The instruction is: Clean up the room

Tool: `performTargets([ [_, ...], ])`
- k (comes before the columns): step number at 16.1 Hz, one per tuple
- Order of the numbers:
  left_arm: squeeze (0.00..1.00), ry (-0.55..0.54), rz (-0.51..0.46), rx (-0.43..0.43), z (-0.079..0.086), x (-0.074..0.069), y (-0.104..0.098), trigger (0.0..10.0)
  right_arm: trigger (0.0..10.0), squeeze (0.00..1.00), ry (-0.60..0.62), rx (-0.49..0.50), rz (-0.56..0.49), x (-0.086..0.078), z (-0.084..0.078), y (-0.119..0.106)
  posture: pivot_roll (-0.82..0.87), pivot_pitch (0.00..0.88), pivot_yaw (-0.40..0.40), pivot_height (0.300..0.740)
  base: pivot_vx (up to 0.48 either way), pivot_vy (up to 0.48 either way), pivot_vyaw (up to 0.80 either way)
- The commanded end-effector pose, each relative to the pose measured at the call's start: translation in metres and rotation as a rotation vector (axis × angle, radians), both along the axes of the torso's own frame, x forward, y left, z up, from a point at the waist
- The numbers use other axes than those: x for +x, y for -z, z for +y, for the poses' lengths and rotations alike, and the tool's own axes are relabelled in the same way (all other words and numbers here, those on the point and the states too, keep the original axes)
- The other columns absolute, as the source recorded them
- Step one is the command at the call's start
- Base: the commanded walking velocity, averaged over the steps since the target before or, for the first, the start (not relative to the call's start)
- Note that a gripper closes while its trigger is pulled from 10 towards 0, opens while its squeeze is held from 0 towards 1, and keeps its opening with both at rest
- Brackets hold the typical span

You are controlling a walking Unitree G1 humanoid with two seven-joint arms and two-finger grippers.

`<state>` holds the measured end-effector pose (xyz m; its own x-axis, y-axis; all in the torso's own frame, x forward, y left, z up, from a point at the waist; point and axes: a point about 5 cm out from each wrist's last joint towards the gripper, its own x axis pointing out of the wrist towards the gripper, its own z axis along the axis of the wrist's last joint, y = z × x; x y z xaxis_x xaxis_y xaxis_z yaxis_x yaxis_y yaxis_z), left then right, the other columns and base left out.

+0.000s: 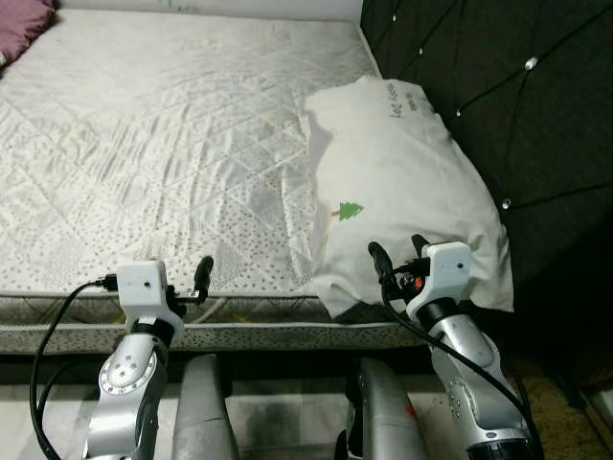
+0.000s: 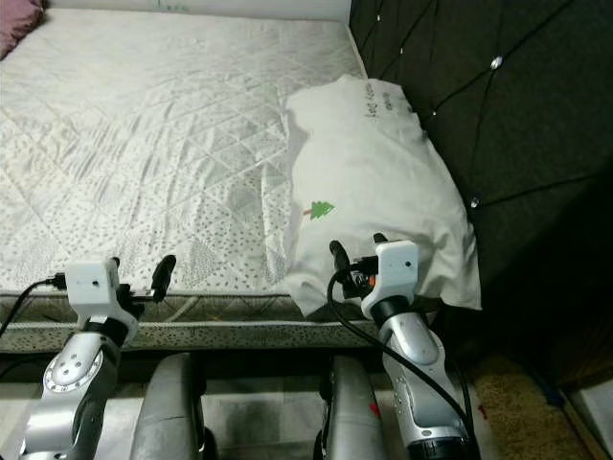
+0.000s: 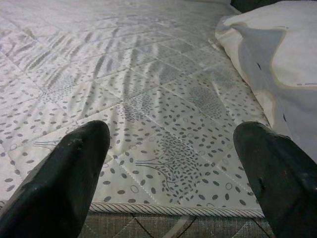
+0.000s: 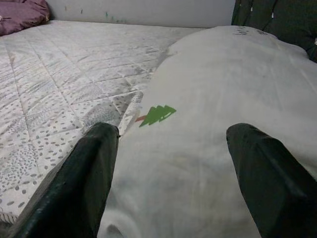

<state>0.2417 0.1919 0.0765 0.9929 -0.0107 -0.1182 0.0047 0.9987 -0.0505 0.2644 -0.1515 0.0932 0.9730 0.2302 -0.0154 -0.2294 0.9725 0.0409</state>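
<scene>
A white pillow (image 1: 402,182) with a small green tree print lies on the right side of the bed, against the black headboard. Its near end overhangs the mattress (image 1: 163,144) edge. My right gripper (image 1: 397,251) is open at that near end, both fingers over the pillow's lower part (image 4: 198,163); contact cannot be made out. My left gripper (image 3: 173,144) hovers open over the near edge of the mattress, to the left of the pillow, with nothing between its fingers.
The quilted white mattress stretches away in front of me. A purple cushion (image 1: 24,24) lies at its far left corner. The black tufted headboard (image 1: 517,96) walls off the right side. My legs (image 1: 206,412) stand close to the bed frame.
</scene>
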Motion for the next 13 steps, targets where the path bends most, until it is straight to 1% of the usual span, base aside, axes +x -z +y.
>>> performTargets([
  [1, 0.0, 0.003, -0.008, 0.019, 0.0001, 0.0011, -0.0042, 10.0, 10.0, 0.0, 0.007, 0.01, -0.012, 0.0032, -0.0006, -0.0063, 0.02, 0.09, -0.047, 0.648, 0.0, 0.0, 0.0],
  [5, 0.0, -0.003, 0.002, 0.033, 0.0026, -0.0006, -0.0041, 10.0, 10.0, 0.0, 0.034, -0.011, -0.016, 0.0074, -0.0034, -0.0077, 0.03, 0.096, -0.036, 0.698, 0.0, 0.0, 0.0],
  [8, 0.0, 0.005, 0.007, 0.039, 0.0012, 0.0021, -0.0046, 10.0, 10.0, 0.0, 0.041, 0.002, -0.028, 0.0083, -0.0034, -0.0104, 0.02, 0.1, -0.02, 0.738, 0.0, 0.0, 0.0],
  [10, 0.0, 0.013, 0.009, 0.044, 0.002, 0.0035, -0.0053, 10.0, 10.0, 0.0, 0.056, -0.001, -0.028, 0.0088, -0.0044, -0.0103, 0.02, 0.102, -0.015, 0.74, 0.0, 0.0, 0.0],
  [13, 0.0, 0.013, 0.008, 0.04, 0.0028, 0.0064, -0.0063, 10.0, 10.0, 0.0, 0.059, -0.004, -0.011, 0.0054, -0.006, -0.0065, 0.02, 0.102, -0.016, 0.74, 0.0, 0.0, 0.0],
])
